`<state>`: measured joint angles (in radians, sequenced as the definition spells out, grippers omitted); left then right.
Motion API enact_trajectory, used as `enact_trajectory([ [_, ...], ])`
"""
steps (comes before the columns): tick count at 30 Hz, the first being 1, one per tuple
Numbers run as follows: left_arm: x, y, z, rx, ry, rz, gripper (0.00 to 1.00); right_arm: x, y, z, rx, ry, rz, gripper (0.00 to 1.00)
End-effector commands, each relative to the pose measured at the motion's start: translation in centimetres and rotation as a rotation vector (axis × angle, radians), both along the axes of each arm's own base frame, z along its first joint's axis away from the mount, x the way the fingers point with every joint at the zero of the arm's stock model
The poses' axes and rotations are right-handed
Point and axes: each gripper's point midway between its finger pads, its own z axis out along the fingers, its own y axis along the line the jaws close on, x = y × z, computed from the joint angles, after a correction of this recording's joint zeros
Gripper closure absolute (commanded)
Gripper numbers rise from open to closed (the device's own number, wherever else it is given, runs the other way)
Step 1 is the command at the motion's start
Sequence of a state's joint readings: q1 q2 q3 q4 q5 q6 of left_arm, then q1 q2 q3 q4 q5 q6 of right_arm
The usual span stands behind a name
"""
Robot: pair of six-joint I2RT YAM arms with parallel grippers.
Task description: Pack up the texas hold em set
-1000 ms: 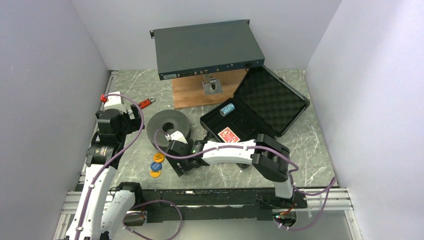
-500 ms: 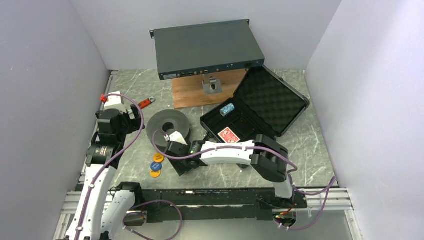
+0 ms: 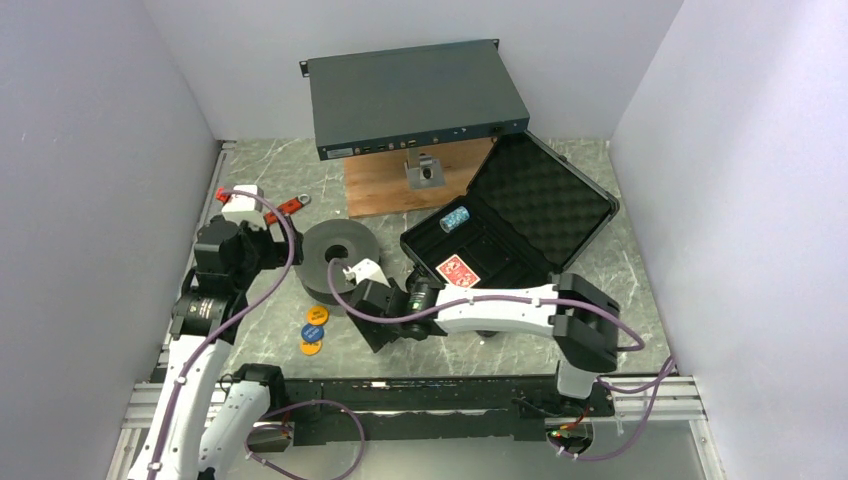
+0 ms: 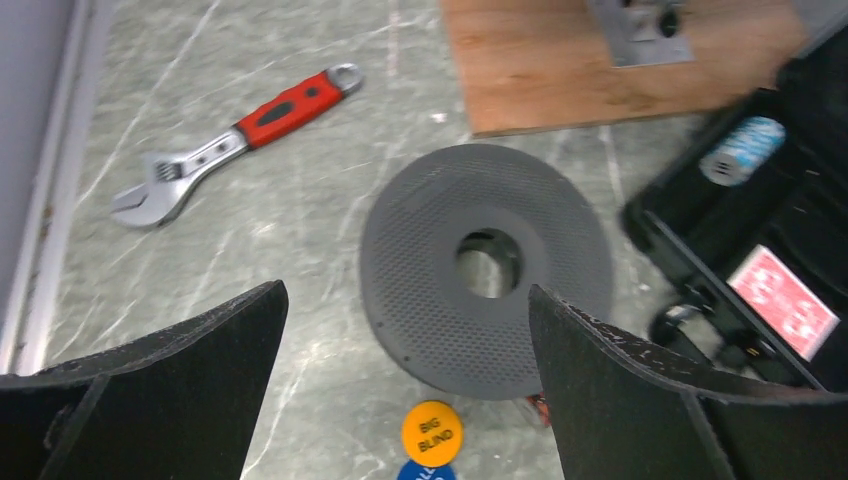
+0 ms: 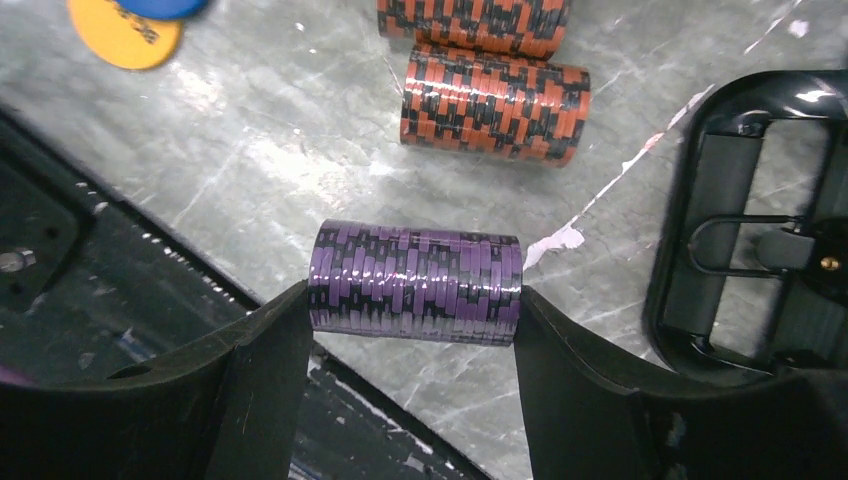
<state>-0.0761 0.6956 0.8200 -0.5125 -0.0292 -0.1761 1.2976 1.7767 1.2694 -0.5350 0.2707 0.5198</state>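
Two brown chip stacks (image 5: 495, 98): lying on the table (image 5: 300, 150), near the case handle (image 5: 720, 240)
Right gripper (image 5: 412, 300): jaws clamped on the purple chip stack (image 5: 415, 283)
Left gripper (image 4: 403, 295): jaws wide apart, empty
Case (image 3: 545, 205): open, card deck (image 3: 457, 270) inside

The left arm (image 3: 185, 400) is a chain of glossy white shell links set between black cylindrical joint housings, with a thin lilac cable (image 3: 288, 250) running loosely along it in wide loops. The right arm (image 3: 500, 312) is built the same way, with white links, blocky black joints and a second lilac lead (image 3: 480, 297). A small white housing (image 3: 240, 205) caps each wrist. The left pincer (image 4: 402, 292) has two broad, matte black, wedge-shaped fingers (image 4: 160, 390) with rough, grainy edges. The right pincer (image 5: 410, 300) has similar black fingers (image 5: 250, 390). Both bases are fixed to a long black rail (image 3: 420, 395).
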Motion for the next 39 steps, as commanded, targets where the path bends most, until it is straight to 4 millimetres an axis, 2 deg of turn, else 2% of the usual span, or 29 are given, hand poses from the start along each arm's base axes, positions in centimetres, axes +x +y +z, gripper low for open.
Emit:
enact_trajectory([
  [1,-0.4,-4.2,3.9,-0.031,-0.159,-0.24,0.03,0.6,1.7,5.9,0.202,-0.088,0.018,0.61],
  [5,-1.5,-7.4,4.3,-0.05,-0.192,-0.426,0.02,0.9,1.1,7.9,0.265,-0.144,0.038,0.62],
  [10,-2.6,-10.5,4.0,-0.085,-0.186,-0.593,0.02,1.5,-0.3,10.1,0.314,-0.239,0.051,0.62],
  [13,-3.7,-12.9,3.5,-0.137,-0.154,-0.741,0.03,1.8,-1.2,11.9,0.368,-0.301,0.056,0.62],
  [17,-4.6,-14.8,2.9,-0.191,-0.099,-0.854,0.06,2.3,-2.4,13.8,0.419,-0.377,0.052,0.62],
  [23,-6.6,-17.7,2.6,-0.323,-0.039,-1.02,0.01,2.5,-2.9,15.6,0.481,-0.455,0.088,0.62],
  [26,-7.2,-18.7,2.4,-0.361,0.003,-1.053,0.03,2.6,-2.8,16.1,0.494,-0.479,0.1,0.63],
  [30,-7.1,-19.2,2.0,-0.398,0.043,-1.03,0.05,3.0,-2.4,16.7,0.489,-0.515,0.112,0.63],
  [33,-7.1,-19.6,1.8,-0.442,0.091,-1.031,0.1,3.2,-2.4,17.0,0.475,-0.543,0.125,0.63],
  [39,-7.5,-20.2,1.5,-0.486,0.138,-1.055,0.2,3.3,-2.0,18.9,0.501,-0.631,0.179,0.63],
])
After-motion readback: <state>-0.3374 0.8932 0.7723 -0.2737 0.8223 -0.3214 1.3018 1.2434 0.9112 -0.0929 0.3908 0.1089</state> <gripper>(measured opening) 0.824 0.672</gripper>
